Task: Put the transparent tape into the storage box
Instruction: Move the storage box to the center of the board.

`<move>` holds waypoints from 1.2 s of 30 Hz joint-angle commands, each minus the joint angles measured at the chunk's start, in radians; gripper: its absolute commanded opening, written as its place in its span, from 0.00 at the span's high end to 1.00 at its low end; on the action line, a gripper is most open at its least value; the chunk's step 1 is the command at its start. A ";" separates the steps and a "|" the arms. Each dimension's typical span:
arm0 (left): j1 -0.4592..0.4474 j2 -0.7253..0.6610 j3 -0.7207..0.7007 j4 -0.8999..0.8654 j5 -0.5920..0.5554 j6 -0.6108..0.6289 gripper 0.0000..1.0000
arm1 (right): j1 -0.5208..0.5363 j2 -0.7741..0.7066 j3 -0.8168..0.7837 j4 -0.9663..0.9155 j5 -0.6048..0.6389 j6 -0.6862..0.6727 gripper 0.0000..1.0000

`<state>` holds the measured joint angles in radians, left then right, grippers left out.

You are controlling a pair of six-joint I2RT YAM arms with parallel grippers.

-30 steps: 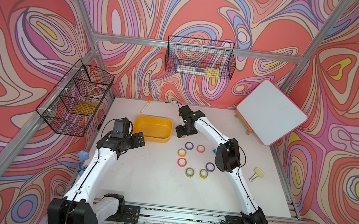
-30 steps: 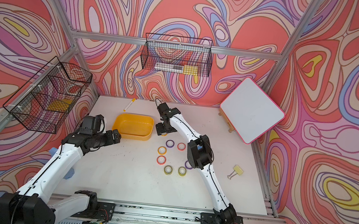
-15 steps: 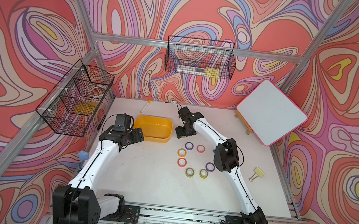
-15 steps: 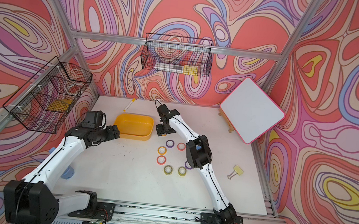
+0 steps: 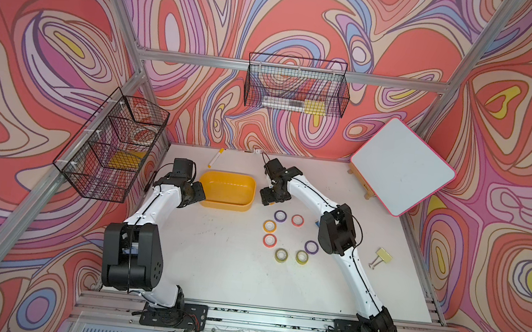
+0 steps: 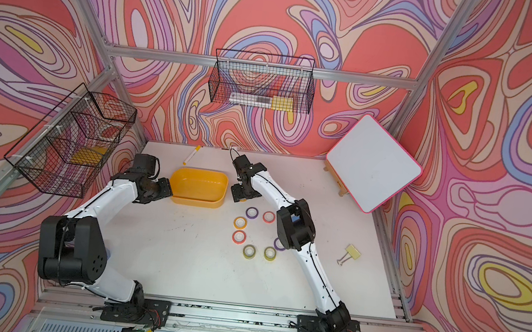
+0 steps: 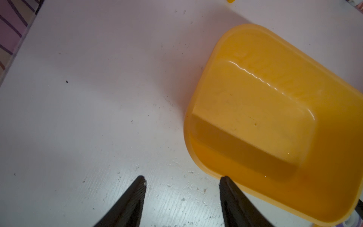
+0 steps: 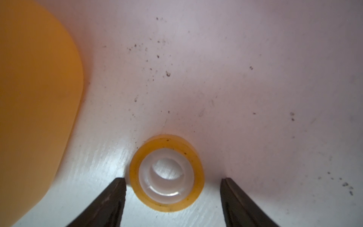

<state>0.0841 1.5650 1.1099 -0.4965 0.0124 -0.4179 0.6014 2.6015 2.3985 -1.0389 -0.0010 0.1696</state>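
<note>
So my right gripper (image 8: pixel 172 179) is down at the tabletop (image 8: pixel 255 78) with its jaws apart, straddling a yellow tape roll (image 8: pixel 167 142). The roll lies flat, white core facing up, right in the gap between my two fingers. One finger (image 8: pixel 110 200) is almost on its rim and the other stands a bit off. I can't see either one actually touching, so it's holding nothing. In both top views that roll sits just beside the right short end of the storage box (image 5: pixel 226 206), outside the wall. The box itself lies toward the back left of the tabletop.

My left gripper (image 7: pixel 182 177) hangs at the box's left end, jaws parted too, with only bare table between them. One fingertip sits right at a rounded corner of the box. Can't tell if it's touching the rim, tbh.

The other seven rolls lie flat in a loose ring around the middle of the tabletop, on the front side of the roll I'm over. The closest is a purple roll (image 5: pixel 280 215), near my right gripper.
</note>
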 commanded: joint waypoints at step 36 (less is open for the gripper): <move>0.020 0.113 -0.035 0.157 0.018 0.084 0.95 | 0.002 -0.029 -0.059 0.002 -0.021 0.013 0.26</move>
<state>0.0990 1.7210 1.1110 -0.3500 0.0269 -0.3481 0.6014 2.5759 2.3558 -1.0317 -0.0257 0.1745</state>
